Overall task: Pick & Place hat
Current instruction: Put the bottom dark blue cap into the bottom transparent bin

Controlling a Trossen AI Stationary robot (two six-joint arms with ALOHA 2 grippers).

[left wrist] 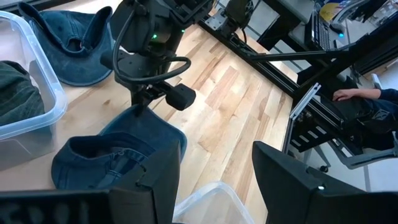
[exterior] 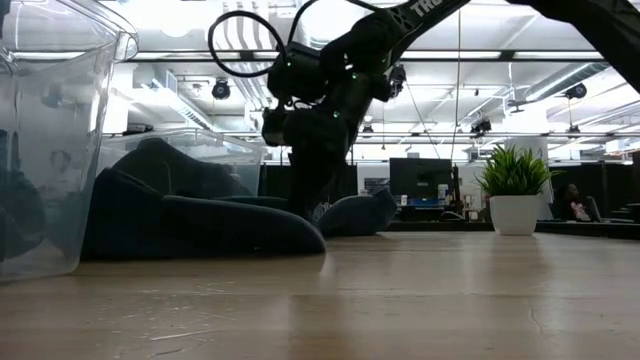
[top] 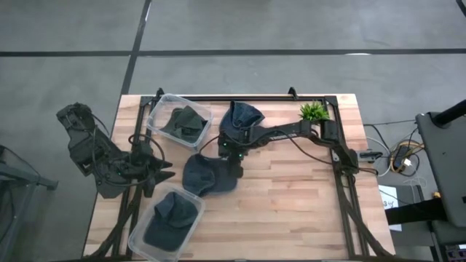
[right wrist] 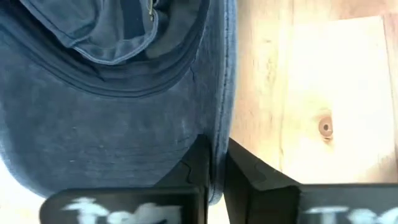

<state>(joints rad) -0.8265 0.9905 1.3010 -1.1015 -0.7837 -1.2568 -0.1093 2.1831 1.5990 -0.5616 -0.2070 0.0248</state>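
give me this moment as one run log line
task: pick & place hat | right gripper: shut on blue cap brim, mid-table | left gripper: open, waiting at left edge | bins: a cap in each

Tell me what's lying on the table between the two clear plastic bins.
A blue hat, pinched at its brim by the right gripper, seen in the high view.

The right tool hides part of the blue hat's brim, itself cropped
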